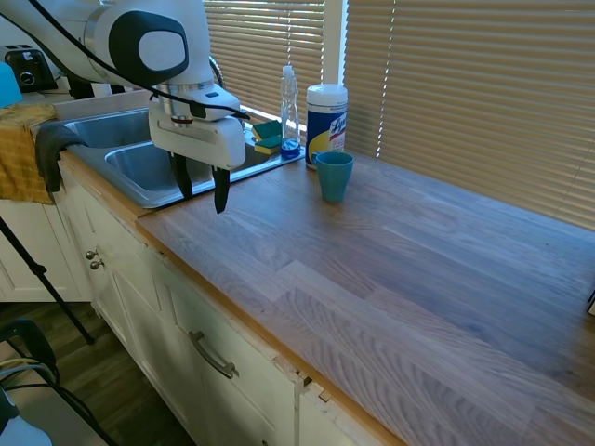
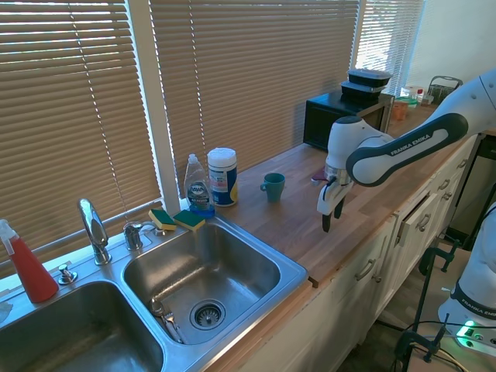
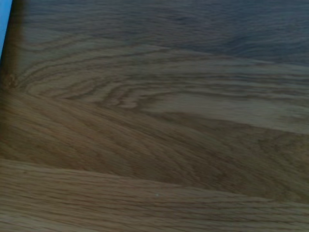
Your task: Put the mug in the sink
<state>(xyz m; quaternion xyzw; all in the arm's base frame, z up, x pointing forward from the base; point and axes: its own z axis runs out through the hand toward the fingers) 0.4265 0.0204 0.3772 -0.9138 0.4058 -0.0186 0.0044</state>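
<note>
The teal-blue mug [image 1: 334,175] [image 2: 273,186] stands upright on the wooden counter, just in front of the wipes canister and a short way from the sink's rim [image 1: 139,199] [image 2: 299,271]. My gripper [image 1: 202,189] [image 2: 332,217] hangs open above the counter near its front edge, fingers pointing down, nothing between them. It sits beside the sink's near corner, well apart from the mug. The wrist view shows only wood grain [image 3: 154,125] and a thin blue sliver [image 3: 4,24] at one edge.
A white-and-yellow wipes canister [image 1: 326,111] [image 2: 222,176], a dish soap bottle [image 1: 290,107] [image 2: 198,184] and green-and-yellow sponges [image 1: 268,137] [image 2: 177,219] line the wall behind the sink. The faucet [image 2: 93,229] and a red spray bottle [image 2: 27,267] stand further along. A microwave [image 2: 341,116] sits at the counter's far end.
</note>
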